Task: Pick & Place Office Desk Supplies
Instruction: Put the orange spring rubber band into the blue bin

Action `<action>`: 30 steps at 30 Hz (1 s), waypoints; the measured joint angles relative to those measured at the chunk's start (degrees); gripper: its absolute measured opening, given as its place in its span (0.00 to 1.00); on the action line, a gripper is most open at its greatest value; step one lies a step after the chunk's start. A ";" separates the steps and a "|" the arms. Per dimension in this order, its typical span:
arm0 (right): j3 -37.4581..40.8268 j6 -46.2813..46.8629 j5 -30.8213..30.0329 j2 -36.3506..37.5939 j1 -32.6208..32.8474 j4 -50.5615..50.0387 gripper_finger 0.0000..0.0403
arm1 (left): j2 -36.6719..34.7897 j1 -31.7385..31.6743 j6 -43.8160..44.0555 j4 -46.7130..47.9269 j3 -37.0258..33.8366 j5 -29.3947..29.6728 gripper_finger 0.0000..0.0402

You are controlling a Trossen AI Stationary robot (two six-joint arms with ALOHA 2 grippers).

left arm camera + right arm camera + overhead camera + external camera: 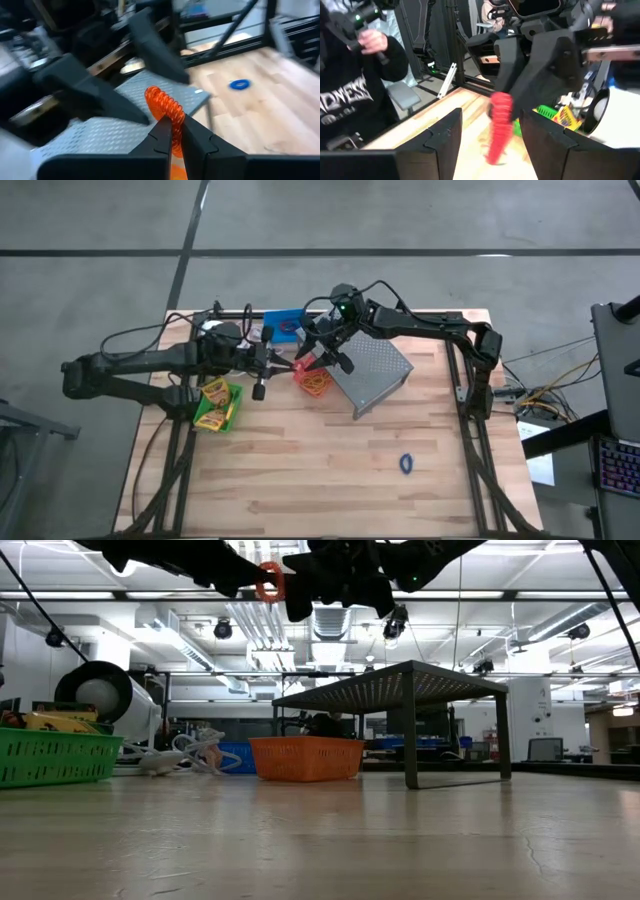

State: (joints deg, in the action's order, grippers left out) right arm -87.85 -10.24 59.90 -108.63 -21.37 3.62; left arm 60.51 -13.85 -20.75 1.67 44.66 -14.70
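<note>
Near half of the table [330, 470] lies open, only a blue ring band [406, 464] toward its near right. Mid-table left, green bin [222, 409] with crayon boxes [213, 395] sits just inside the left edge. Farther in, above the red-orange bin [313, 382] beside the grey rack [372, 372], left gripper [175, 131] pinches the red ring band [165, 107]; right gripper [487, 125] stands spread around it, fingers released.

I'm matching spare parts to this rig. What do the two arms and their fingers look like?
Both arms are dark, near-black jointed links with black cables looped alongside. The right arm shows a small green light near its wrist. The left gripper has flat, tapering black fingers; the right gripper has the same kind.
</note>
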 joint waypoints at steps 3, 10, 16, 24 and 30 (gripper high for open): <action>0.00 4.99 -0.11 0.03 -0.10 0.02 0.50 | 0.00 -0.02 -0.02 0.09 -0.02 4.15 0.06; 0.00 4.13 0.13 0.03 -0.58 -0.39 0.50 | -0.13 -0.02 -1.84 1.65 -0.02 6.40 0.06; 0.00 5.14 0.19 0.26 -3.18 -0.40 0.50 | -1.60 -0.13 -1.97 2.89 -0.02 12.31 0.06; 0.00 11.31 0.84 0.27 -8.92 -4.97 0.50 | -4.49 -0.17 -1.95 3.45 0.00 16.98 0.06; 0.05 2.35 3.23 0.27 -9.72 -11.87 0.50 | -4.59 -0.57 -1.95 3.50 0.00 34.58 0.06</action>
State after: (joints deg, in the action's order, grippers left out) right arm -87.80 -7.90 63.13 -108.36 -31.08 -8.25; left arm 55.92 -14.41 -22.70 5.18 44.66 19.88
